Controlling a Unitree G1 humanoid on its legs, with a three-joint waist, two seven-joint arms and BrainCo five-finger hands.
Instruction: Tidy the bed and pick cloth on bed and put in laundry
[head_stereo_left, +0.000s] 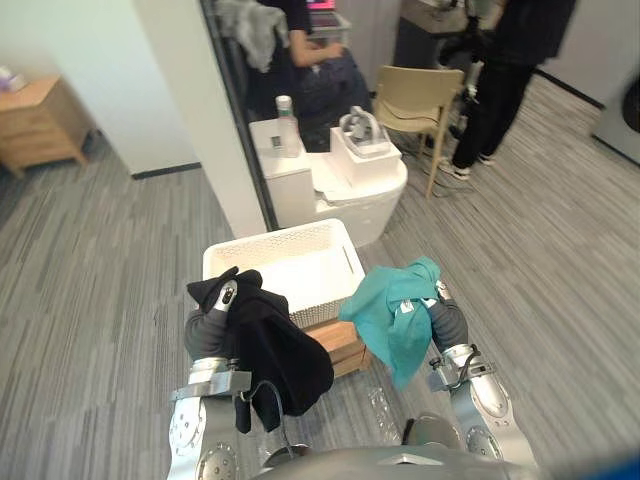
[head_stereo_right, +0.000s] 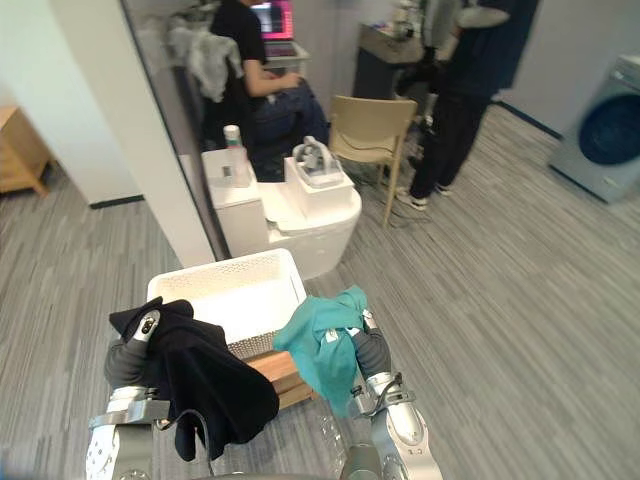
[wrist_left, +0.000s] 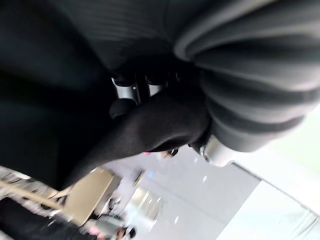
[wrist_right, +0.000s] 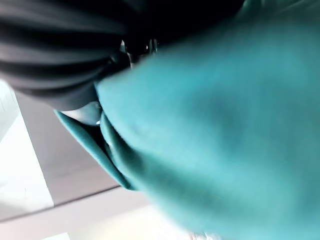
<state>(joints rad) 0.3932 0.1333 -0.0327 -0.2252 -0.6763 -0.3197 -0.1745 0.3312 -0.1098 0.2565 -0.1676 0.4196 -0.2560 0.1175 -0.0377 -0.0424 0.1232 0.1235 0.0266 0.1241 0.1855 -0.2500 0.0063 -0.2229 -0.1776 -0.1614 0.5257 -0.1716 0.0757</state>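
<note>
Black cloth (head_stereo_left: 275, 350) gripped by curled L hand (head_stereo_left: 222, 300), teal cloth (head_stereo_left: 395, 315) over R hand (head_stereo_left: 441, 292) (grip hidden, can't tell), both just short of laundry basket (head_stereo_left: 270, 243): reach fwd past rim, then release.

— What is the left hand (wrist_left: 154, 89) doing?
— Its fingers (wrist_left: 123, 92) curl into a black cloth (wrist_left: 165, 122). The cloth bunches round them and spreads dark beside the ribbed cover.
— And past the cloth?
— A tan shape (wrist_left: 90, 194) against pale ground, too blurred to name.
</note>
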